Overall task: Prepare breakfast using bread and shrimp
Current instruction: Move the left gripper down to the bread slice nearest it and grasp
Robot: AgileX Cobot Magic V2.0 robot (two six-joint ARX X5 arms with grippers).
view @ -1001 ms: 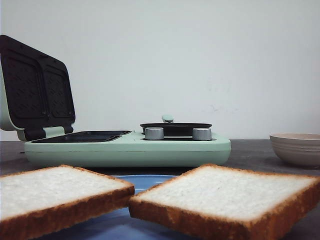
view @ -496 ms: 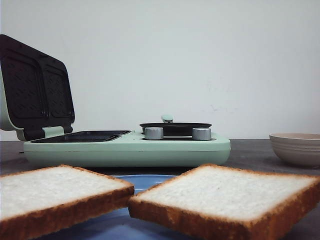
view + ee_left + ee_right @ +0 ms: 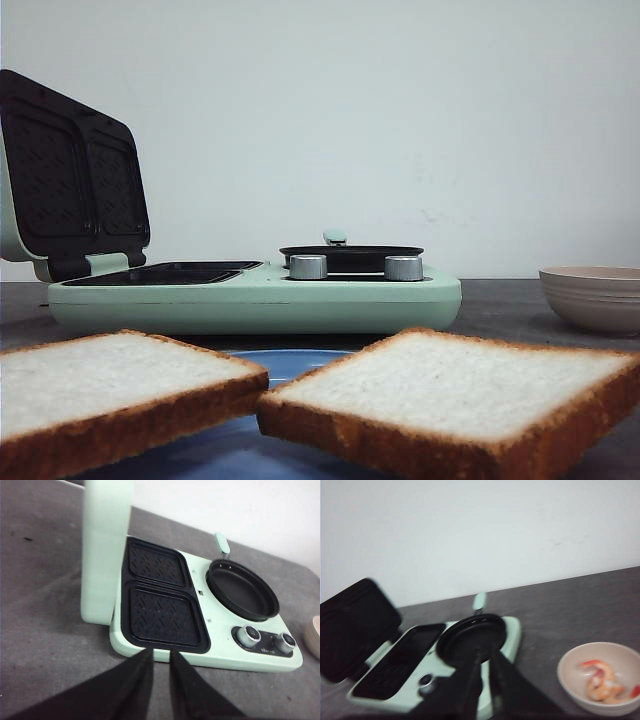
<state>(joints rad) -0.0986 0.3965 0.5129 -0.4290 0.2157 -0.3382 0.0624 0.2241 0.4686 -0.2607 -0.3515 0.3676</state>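
Two slices of bread, one on the left (image 3: 100, 385) and one on the right (image 3: 470, 385), lie side by side on a blue plate (image 3: 290, 362) at the near edge of the front view. The orange-red shrimp (image 3: 599, 680) lies in a pale bowl (image 3: 570, 672), right of the cooker. My left gripper (image 3: 161, 654) hovers over the table just in front of the cooker's grill plates (image 3: 162, 617), with only a thin slit between its fingers and nothing in it. My right gripper (image 3: 485, 656) hangs before the black pan (image 3: 470, 637), likewise nearly closed and empty, in a blurred view. Neither gripper shows in the front view.
A mint-green breakfast cooker (image 3: 260, 300) stands mid-table with its lid (image 3: 102, 555) raised at the left. Its round black pan (image 3: 242, 590) sits on the right half, above two silver knobs (image 3: 248, 635). The bowl (image 3: 595, 295) stands on the dark table to its right.
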